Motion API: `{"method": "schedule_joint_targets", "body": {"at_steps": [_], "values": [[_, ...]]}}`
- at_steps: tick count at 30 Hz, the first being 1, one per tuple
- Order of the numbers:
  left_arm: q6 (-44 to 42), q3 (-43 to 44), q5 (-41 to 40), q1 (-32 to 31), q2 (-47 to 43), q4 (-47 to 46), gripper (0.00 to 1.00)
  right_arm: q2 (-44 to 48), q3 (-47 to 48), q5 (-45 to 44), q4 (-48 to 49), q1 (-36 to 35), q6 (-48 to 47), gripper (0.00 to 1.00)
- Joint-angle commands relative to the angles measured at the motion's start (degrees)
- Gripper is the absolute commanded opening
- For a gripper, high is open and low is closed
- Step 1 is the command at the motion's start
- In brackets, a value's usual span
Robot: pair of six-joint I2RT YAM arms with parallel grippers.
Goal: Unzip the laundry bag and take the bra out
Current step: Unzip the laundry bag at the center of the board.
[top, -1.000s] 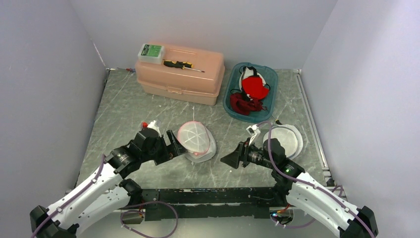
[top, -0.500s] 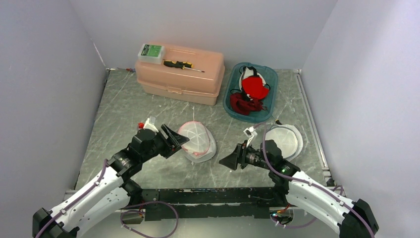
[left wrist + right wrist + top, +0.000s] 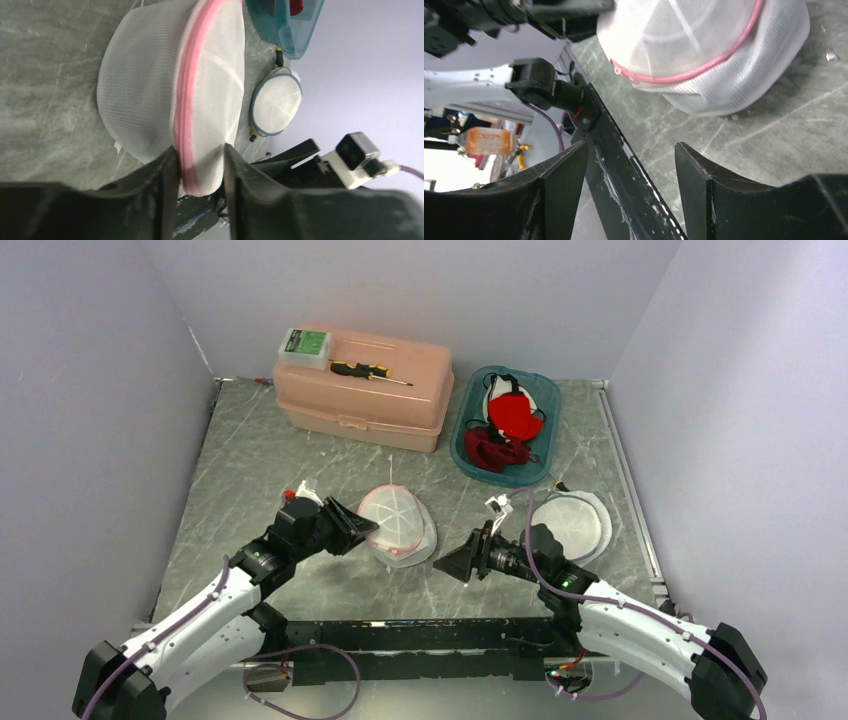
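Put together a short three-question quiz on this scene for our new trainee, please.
1. True or false: the right end effector is gripping the pink-zipped laundry bag.
2. Which tool lies on the peach toolbox? A) screwdriver B) scissors C) spoon
3. Fill in: the red garments lie in the ____.

Key: 1 false, its fingers stand open and short of the bag; 2 A; 3 teal bin.

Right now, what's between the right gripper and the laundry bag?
Only bare table between right gripper and laundry bag, shown in top and right wrist views.
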State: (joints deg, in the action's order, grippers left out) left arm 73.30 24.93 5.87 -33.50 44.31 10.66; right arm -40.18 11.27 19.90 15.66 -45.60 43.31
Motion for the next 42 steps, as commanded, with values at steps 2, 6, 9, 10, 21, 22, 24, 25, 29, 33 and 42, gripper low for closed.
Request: {"method": "schedule_joint_targets", "body": {"at_steps": [2, 6, 9, 10, 21, 22, 24, 25, 29, 33, 42], "values": [[0.0, -0.5, 3.3, 0.9, 0.1, -7.5, 0.26, 1.7, -1.9, -5.2, 13.0, -0.6, 4.3, 0.68], [-0.5, 2.8, 4.1, 0.9, -0.2, -5.1, 0.04, 2.5, -2.5, -6.1, 16.8, -0.6, 7.1, 0.7], [-0.3, 5.7, 4.3, 0.9, -0.4, -3.9, 0.03, 0.9, 1.6, -2.4, 14.0, -0.6, 3.8, 0.72], [-0.2, 6.8, 4.3, 0.9, -0.3, -3.6, 0.03, 0.4, 2.9, -1.6, 14.1, -0.7, 3.2, 0.72], [0.1, 19.1, 2.0, -0.3, 4.1, -4.4, 0.03, -10.0, 8.9, 2.5, 26.1, -2.5, 2.8, 0.71], [0.1, 19.8, 2.0, -0.4, 4.6, -4.8, 0.03, -10.9, 9.3, 2.9, 27.4, -2.6, 3.3, 0.7], [-0.1, 21.4, 2.2, -0.8, 5.6, -5.5, 0.03, -12.6, 9.8, 3.2, 30.3, -2.6, 4.3, 0.69], [-0.3, 22.0, 2.2, -0.9, 6.0, -5.5, 0.03, -13.2, 10.1, 3.4, 31.5, -2.6, 4.5, 0.69], [-0.5, 23.4, 2.1, -1.5, 6.7, -5.7, 0.03, -15.9, 12.1, 3.3, 33.0, -2.6, 4.7, 0.68], [-0.4, 24.2, 1.8, -2.0, 7.0, -5.8, 0.03, -17.7, 13.2, 1.7, 32.4, -2.6, 4.4, 0.67], [-0.6, 25.7, 0.8, -2.9, 7.3, -5.6, 0.03, -21.0, 15.1, 0.9, 32.1, -2.6, 5.1, 0.67]]}}
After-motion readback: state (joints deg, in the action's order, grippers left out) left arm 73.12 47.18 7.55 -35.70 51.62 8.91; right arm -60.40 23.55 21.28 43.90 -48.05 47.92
